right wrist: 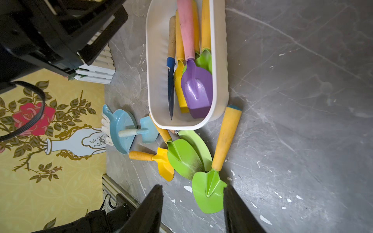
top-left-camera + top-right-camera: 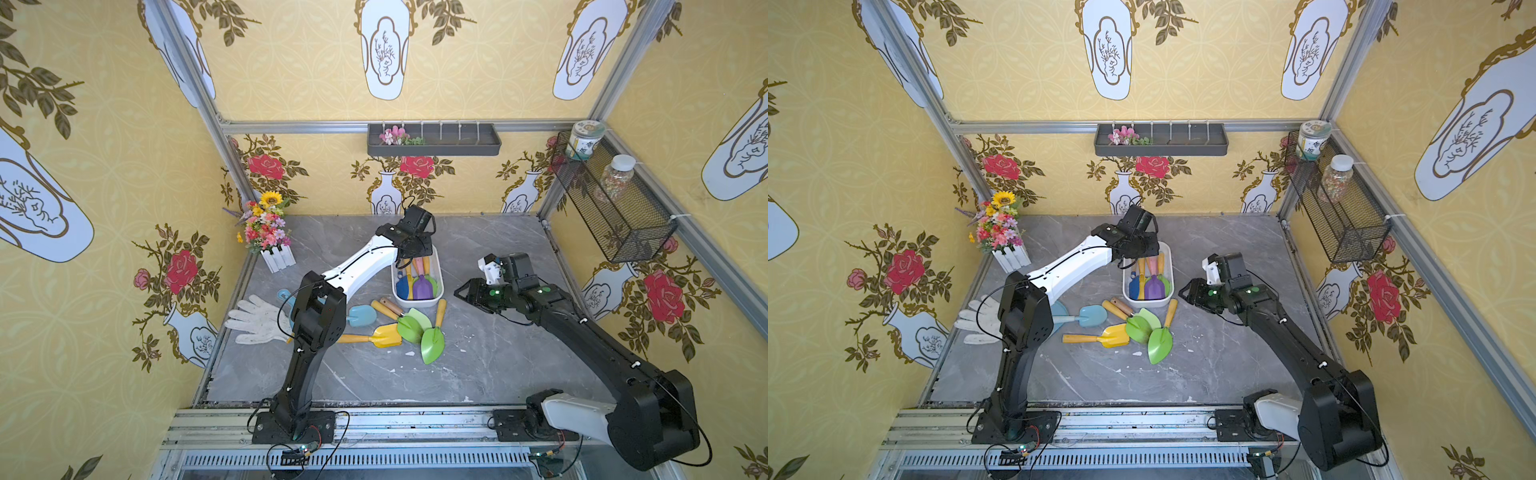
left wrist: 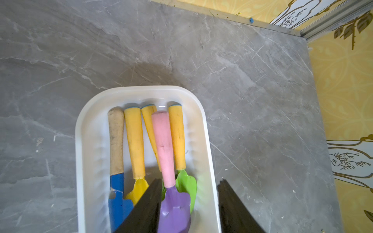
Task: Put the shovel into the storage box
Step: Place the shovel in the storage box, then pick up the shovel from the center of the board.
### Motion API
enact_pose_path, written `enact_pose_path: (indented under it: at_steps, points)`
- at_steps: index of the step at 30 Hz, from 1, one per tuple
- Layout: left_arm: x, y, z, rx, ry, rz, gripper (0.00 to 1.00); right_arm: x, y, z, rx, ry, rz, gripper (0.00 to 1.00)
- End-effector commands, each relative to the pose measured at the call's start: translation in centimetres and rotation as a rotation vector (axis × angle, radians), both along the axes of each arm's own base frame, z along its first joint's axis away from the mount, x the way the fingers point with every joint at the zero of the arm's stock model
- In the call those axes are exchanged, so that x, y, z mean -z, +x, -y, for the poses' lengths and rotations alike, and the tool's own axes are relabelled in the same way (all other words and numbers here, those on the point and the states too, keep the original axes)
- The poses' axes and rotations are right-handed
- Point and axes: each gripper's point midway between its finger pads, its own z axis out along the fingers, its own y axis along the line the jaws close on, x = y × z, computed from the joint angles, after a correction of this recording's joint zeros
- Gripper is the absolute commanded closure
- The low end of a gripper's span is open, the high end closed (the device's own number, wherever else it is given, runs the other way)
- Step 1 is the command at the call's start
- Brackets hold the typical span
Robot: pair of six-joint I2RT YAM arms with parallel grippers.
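Now purple shovel along storage box, handle twd rear wall; left hand, right hand released.

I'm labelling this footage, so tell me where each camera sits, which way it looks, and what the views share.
Top views: overhead at the robot's end, looking down on the table; the left arm and right arm show.
Left wrist: above the storage box, looking in; left gripper open.
Right wrist: over the table, facing loose shovels and the box; right gripper open.
Shared: the purple shovel in the box, in all four.
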Motion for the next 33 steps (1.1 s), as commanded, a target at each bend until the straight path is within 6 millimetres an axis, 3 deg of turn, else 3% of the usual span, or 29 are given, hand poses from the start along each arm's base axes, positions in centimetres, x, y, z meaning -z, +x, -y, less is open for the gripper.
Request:
enact_pose_path:
  at_steps: [1, 9, 17, 33]
  points:
    - [-1.1, -0.6, 0.4, 0.03, -0.057, 0.032, 0.5, 0.7, 0.1, 0.1, 0.006, -0.099, -0.001, 0.48]
    - [-3.2, -3.6, -1.3, 0.048, -0.116, 0.063, 0.48, 1.5, -0.1, -1.2, -0.013, -0.172, -0.024, 0.48]
    - [-3.4, -6.4, -3.6, 0.043, -0.154, 0.065, 0.46, 2.9, -0.4, -2.0, -0.009, -0.235, -0.061, 0.48]
    - [-0.1, -12.4, -8.5, -0.009, -0.193, -0.003, 0.44, 8.2, -1.2, -3.8, 0.023, -0.349, -0.175, 0.47]
